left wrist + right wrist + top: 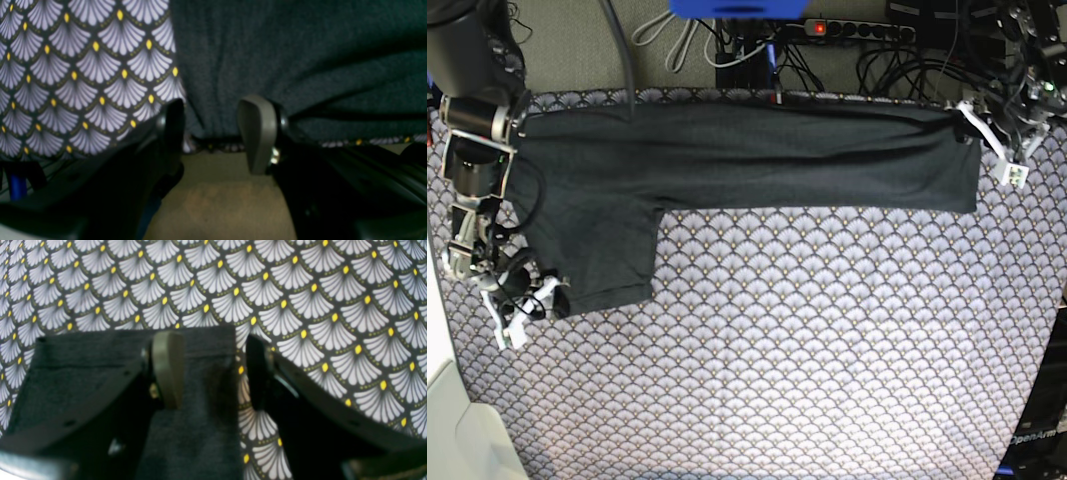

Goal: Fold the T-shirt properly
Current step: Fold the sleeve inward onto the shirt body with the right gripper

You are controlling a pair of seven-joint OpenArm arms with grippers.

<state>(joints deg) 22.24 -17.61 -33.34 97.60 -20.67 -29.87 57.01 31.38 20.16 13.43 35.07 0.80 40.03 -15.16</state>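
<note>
The dark charcoal T-shirt (727, 160) lies in a long band along the far edge of the table, one sleeve reaching toward me at the left. My left gripper (992, 145) is at the band's right end. In the left wrist view its jaws (215, 133) stand open at the shirt's (300, 50) edge, with nothing clamped between them. My right gripper (522, 310) is at the sleeve's lower left corner. In the right wrist view it (210, 370) is open, straddling the side edge of the sleeve (83, 356), one finger over the fabric and one over the patterned cloth.
A scallop-patterned lilac-grey cloth (807, 340) covers the table. Cables and a power strip (857, 30) run behind the far edge. A white object (457, 430) sits at the near left corner. Beige floor (217, 200) shows past the table edge under my left gripper.
</note>
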